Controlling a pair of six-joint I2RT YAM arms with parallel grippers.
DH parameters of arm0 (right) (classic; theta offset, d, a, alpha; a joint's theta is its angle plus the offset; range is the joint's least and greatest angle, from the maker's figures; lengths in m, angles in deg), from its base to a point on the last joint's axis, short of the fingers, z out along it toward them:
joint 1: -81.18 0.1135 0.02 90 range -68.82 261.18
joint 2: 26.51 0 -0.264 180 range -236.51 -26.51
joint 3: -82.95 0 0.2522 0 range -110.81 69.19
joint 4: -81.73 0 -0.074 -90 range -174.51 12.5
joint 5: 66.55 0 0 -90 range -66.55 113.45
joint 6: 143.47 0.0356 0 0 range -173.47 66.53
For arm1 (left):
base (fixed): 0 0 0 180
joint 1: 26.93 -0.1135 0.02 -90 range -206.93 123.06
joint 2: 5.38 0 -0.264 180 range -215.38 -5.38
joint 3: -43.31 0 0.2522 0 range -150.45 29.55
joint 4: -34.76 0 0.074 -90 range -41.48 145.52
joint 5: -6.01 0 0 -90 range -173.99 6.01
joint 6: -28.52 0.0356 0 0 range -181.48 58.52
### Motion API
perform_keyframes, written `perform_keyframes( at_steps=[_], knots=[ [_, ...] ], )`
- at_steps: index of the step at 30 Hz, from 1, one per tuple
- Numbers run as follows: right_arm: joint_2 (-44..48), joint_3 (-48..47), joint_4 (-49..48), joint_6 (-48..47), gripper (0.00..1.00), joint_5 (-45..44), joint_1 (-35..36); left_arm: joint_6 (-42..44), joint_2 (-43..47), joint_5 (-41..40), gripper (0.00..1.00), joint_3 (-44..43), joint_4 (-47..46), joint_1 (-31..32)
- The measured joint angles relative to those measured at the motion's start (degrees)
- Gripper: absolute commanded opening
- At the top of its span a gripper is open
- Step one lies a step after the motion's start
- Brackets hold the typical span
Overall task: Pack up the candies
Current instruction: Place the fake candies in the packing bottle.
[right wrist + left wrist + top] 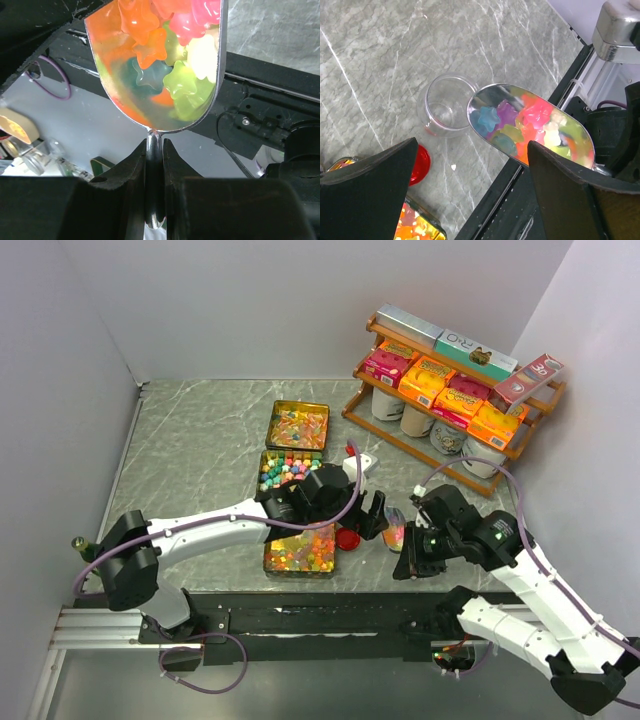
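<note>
My right gripper (155, 165) is shut on the thin handle of a metal scoop (125, 107). The scoop is heaped with star-shaped candies (187, 75) in orange, pink, green, blue and white. In the left wrist view the scoop (481, 100) hangs with its tip right beside a small clear jar (444, 111) that stands empty on the marble table. My left gripper (470, 187) is open wide above the table, with nothing between its fingers (375, 182). In the top view the scoop (394, 530) sits between both grippers.
A red round lid (420, 164) lies by the jar. Three open tins of candies (297, 426) (288, 470) (300, 550) run in a line at the centre. A wooden shelf (455, 390) with boxes and jars stands at the back right. The black rail (330, 615) runs along the near edge.
</note>
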Motion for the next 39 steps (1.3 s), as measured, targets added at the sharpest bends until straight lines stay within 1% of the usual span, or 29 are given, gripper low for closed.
perform_keyframes(
  at_steps=[14,25,39],
  knots=[
    [-0.72,0.00,0.57,0.50,0.00,2.54,-4.94,-0.55,-2.86,0.02,0.98,0.20,-3.63,-0.02],
    [-1.55,0.00,0.09,0.76,0.00,6.60,-7.96,-1.07,-2.86,0.04,0.99,1.70,-4.85,-0.02],
    [-3.30,0.26,-0.55,1.31,0.00,13.70,-14.21,-2.29,-2.86,-0.44,0.99,3.54,-6.16,-0.24]
  ],
)
